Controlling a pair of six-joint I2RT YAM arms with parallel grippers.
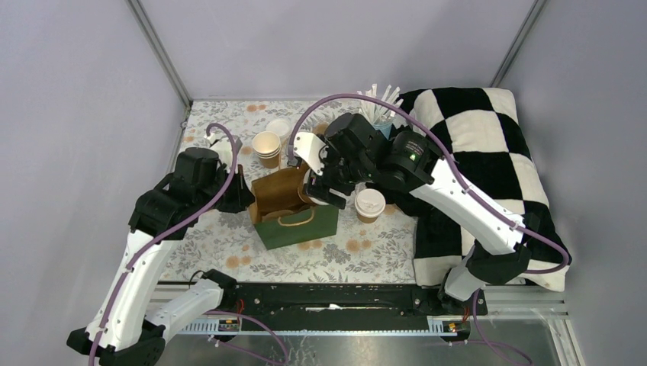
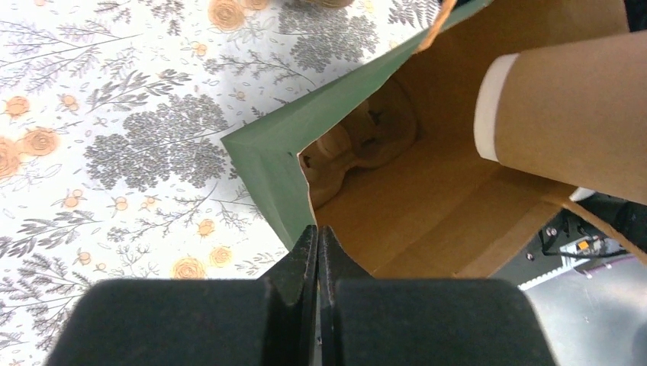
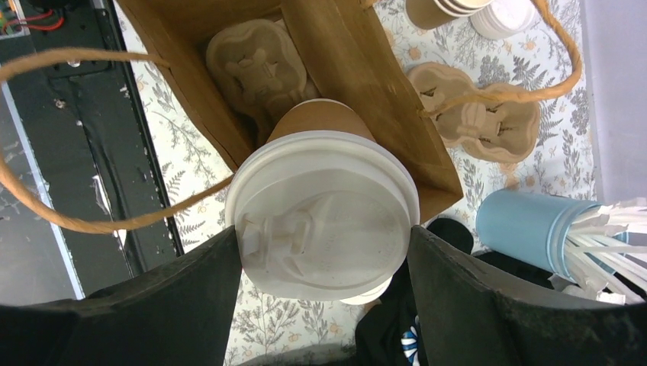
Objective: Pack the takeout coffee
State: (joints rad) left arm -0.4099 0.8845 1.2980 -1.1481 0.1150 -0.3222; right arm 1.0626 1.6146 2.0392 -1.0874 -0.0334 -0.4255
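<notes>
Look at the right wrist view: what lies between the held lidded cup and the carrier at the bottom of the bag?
Nothing: only open air inside the bag separates the cup from the carrier.

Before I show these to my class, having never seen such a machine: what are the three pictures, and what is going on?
They show two robot arms bolted at a table's near edge, each ending in a two-fingered claw. The wide picture looks down from above and behind them; the other two come from cameras on each wrist.

On the flowered tablecloth stands a green paper bag, brown inside, with a pulp cup carrier at its bottom. The left claw is shut, pinching the bag's rim. The right claw grips a lidded paper coffee cup above the bag's mouth.

A second lidded cup stands beside the bag. Behind are stacked empty cups, spare lids, another carrier, a blue cup of straws and a checkered blanket.
</notes>
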